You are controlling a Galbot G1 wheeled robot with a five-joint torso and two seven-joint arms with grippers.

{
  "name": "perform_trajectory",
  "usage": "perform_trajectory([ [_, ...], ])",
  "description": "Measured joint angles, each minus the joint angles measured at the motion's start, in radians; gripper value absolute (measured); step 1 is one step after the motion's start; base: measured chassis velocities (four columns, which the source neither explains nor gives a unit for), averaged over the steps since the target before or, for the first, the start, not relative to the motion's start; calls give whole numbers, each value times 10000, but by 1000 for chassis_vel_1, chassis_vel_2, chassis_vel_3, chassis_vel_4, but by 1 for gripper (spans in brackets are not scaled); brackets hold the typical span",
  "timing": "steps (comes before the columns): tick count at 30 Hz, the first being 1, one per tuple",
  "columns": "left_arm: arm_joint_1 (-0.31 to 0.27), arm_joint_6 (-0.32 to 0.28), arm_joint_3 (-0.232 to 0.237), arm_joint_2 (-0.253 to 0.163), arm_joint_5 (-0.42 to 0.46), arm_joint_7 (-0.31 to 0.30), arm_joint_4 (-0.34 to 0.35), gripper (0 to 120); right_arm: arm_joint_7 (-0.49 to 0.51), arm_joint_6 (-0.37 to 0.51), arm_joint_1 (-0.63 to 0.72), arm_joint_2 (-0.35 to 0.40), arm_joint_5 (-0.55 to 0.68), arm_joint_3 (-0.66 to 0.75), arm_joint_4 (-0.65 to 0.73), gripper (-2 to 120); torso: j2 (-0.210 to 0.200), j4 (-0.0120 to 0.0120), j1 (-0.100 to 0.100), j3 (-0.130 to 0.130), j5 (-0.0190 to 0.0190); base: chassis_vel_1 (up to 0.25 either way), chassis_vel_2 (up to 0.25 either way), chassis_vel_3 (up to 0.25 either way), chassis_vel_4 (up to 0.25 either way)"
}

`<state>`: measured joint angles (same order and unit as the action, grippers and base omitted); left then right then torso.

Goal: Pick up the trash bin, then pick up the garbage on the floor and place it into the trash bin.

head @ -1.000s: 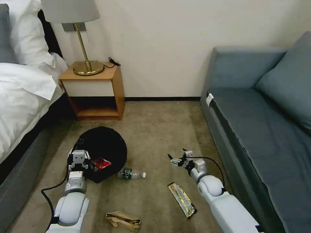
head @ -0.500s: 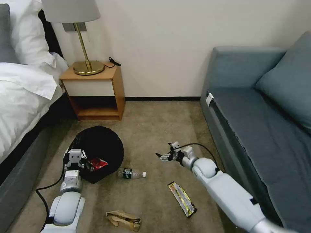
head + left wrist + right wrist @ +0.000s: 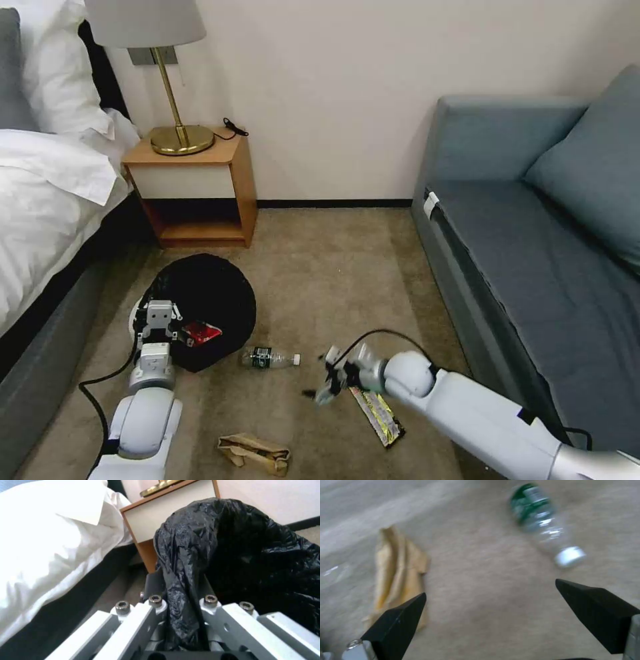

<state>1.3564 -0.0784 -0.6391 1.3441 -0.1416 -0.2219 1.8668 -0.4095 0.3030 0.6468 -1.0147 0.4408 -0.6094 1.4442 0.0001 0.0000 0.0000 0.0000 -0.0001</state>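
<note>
Garbage is scattered over the carpet (image 3: 320, 267) while the trash bin (image 3: 207, 300), its black liner (image 3: 233, 545) bulging, hangs from the left gripper (image 3: 159, 319), whose jaws are pinched on a fold of liner at the bin's near rim. A red-and-white carton (image 3: 199, 332) already lies inside, just beyond that grip. The right gripper (image 3: 325, 387) hovers low over the floor with its black fingertips (image 3: 396, 620) spread wide and nothing between them. From it, the clear bottle (image 3: 270, 359) lies just ahead toward the bin side, cap end nearer; the brown paper bag (image 3: 253, 455) lies to its other side, nearer the robot; the snack wrapper (image 3: 375, 408) sits close beside the wrist. The bag looks the likely target, though the gripper stands about midway between bottle and bag, so that is only a judgement. To take it well, the open jaws should straddle the bag across its narrow width, near the middle, not along its length; it is light and would likely slide away if nudged by one fingertip first. Descend squarely, close gently, and keep the bin steady and level.
</note>
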Motion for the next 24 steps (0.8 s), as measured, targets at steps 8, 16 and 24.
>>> perform_trajectory([
  [8, 77, -63, 16, 100, -121, 1, 105, 5, -223, 220, -396, -123, 493, -937, 308, 100, 0, 1, 0, 0, 0, 0, 0, 0, 0],
  [16, 309, -266, -23, 240, -137, -36, 477, 5, -368, 453, -662, -224, 771, -1650, 726, 100, 0, 0, 0, 0, 0, 0, 0, 0, 0],
  [24, 522, -257, -3, 383, -230, -42, 685, 5, -365, 345, -724, -913, 517, -2203, 223, 100, 0, 1, 0, 0, 0, 0, 0, 0, 0],
])
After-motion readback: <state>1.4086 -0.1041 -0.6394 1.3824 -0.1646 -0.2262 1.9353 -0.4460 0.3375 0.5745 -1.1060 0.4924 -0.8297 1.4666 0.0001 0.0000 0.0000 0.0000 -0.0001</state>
